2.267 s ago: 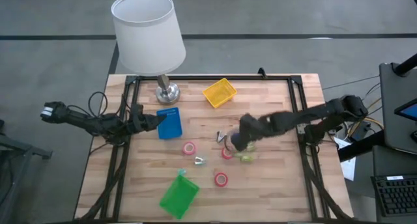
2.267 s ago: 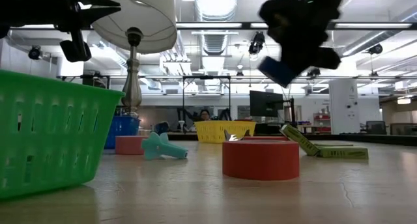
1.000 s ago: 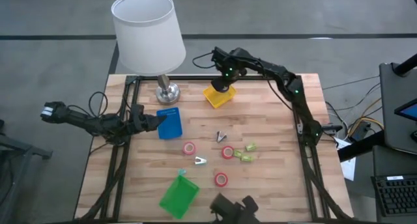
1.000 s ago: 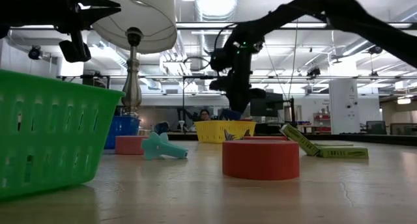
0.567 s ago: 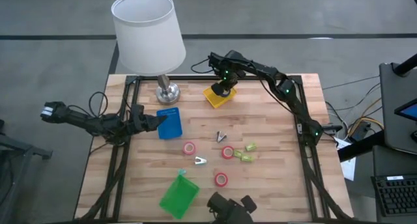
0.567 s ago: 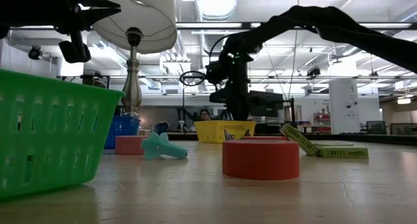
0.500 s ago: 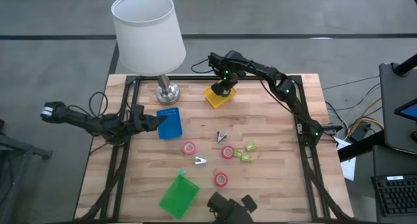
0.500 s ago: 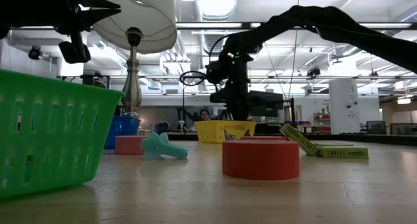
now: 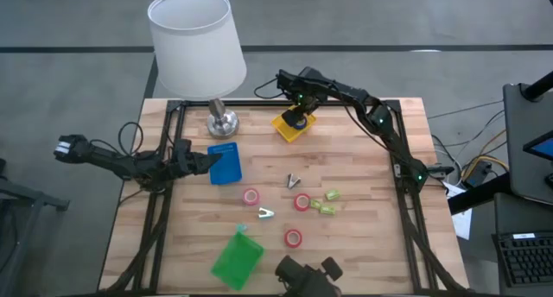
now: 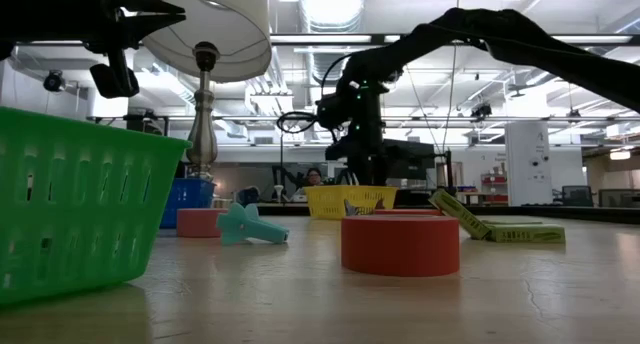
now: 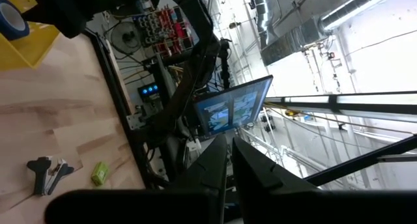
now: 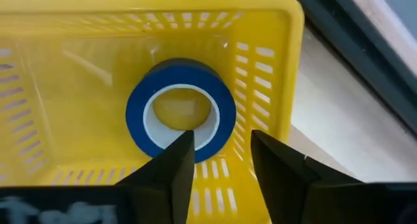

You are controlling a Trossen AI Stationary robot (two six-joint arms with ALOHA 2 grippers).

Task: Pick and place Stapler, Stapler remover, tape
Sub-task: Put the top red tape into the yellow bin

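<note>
We see our right gripper (image 12: 218, 160), fingers apart, poised over the yellow basket (image 12: 270, 68) where the blue tape (image 12: 180, 110) lies flat, released.

tape rolls: 4 (image 9: 251, 196) (image 9: 301, 202) (image 9: 293, 237) (image 12: 180, 113); baskets: 3 (image 9: 292, 129) (image 9: 225, 164) (image 9: 236, 259); lamp: 1 (image 9: 197, 47)

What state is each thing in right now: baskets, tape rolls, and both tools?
Blue tape: lying flat inside the yellow basket, released.
Yellow basket: upright, holding the blue tape.
Right tool: open, above the yellow basket.
Left tool: shut, by the blue basket.
Blue basket: upright on the table.
Green basket: upright on the table.
Red tape rolls: three, flat on the table.
</note>
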